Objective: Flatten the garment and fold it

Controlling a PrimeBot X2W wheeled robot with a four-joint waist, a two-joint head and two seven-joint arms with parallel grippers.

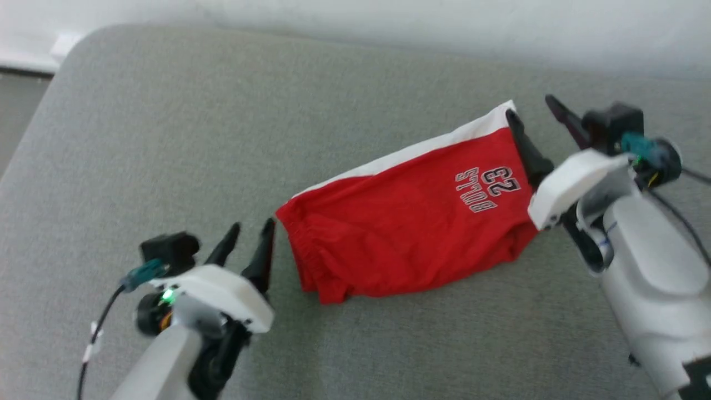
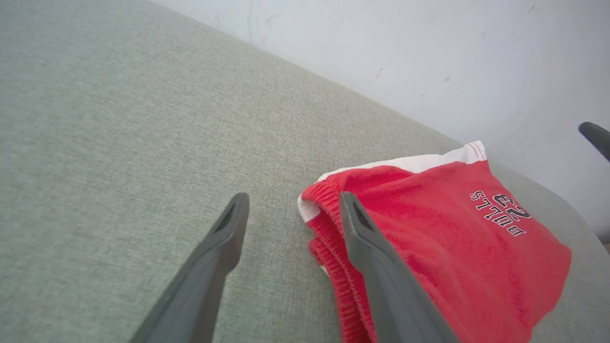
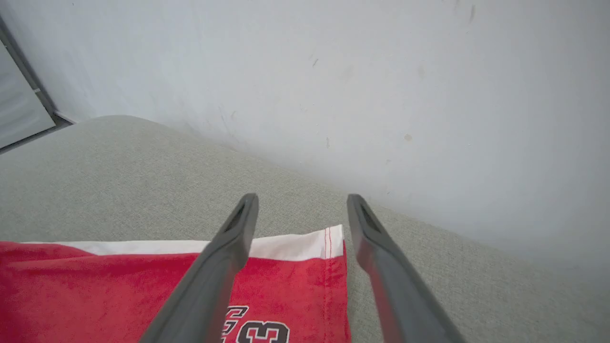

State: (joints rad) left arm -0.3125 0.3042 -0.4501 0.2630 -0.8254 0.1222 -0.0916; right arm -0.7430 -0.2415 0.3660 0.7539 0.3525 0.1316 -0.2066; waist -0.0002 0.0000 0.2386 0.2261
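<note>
Largely flattened, the small red soft-fabric garment (image 1: 400, 233) is seen on grey upholstery (image 1: 166, 139) in the head view. Left wrist view: left end effector (image 2: 293, 196) spread beside the waistband (image 2: 329, 224). Right wrist view: right end effector (image 3: 302, 197) spread astride the far hem corner (image 3: 333, 238). Folding is judged not yet done.
</note>
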